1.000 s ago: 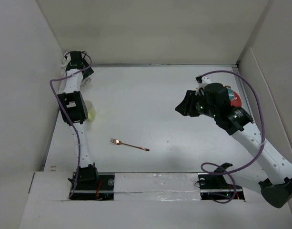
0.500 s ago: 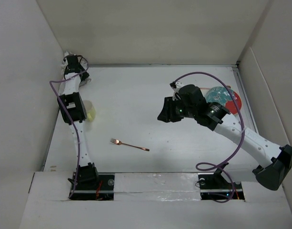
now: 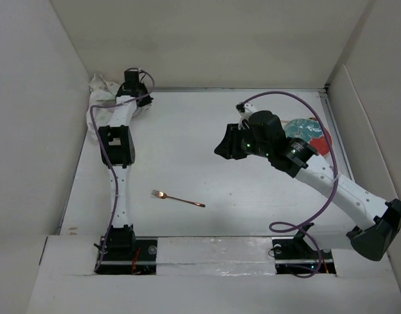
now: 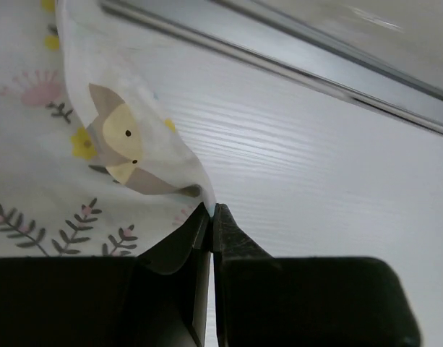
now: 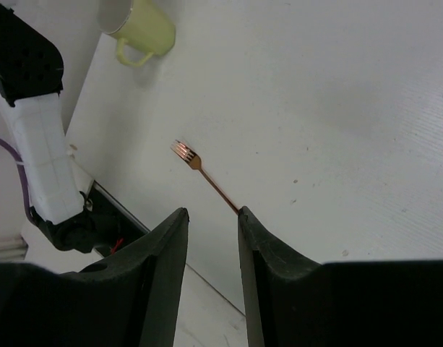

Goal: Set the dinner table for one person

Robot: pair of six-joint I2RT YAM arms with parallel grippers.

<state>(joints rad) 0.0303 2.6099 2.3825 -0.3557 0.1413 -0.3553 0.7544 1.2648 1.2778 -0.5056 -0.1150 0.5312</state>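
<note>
The dinner table [image 3: 187, 131] is the wide white tabletop. At its far left corner my left gripper [image 3: 140, 99] is shut on the edge of a white placemat [image 3: 99, 91] printed with animals and leaves. In the left wrist view the placemat [image 4: 98, 144] lifts in a fold into the closed gripper [image 4: 212, 210]. My right gripper [image 3: 221, 147] hangs open over the middle of the table with nothing between its fingers. In the right wrist view the gripper [image 5: 210, 211] looks down on a copper fork [image 5: 207, 177] lying well below it.
The fork [image 3: 178, 198] lies near the front, left of centre. A patterned plate [image 3: 311, 134] sits at the right, partly behind the right arm. A yellow-green mug [image 5: 143, 30] stands beside the left arm. White panel walls border the table.
My left gripper went from open to shut on the placemat's edge and shifted right along the back. The right arm swung left from the plate toward the table's middle.
</note>
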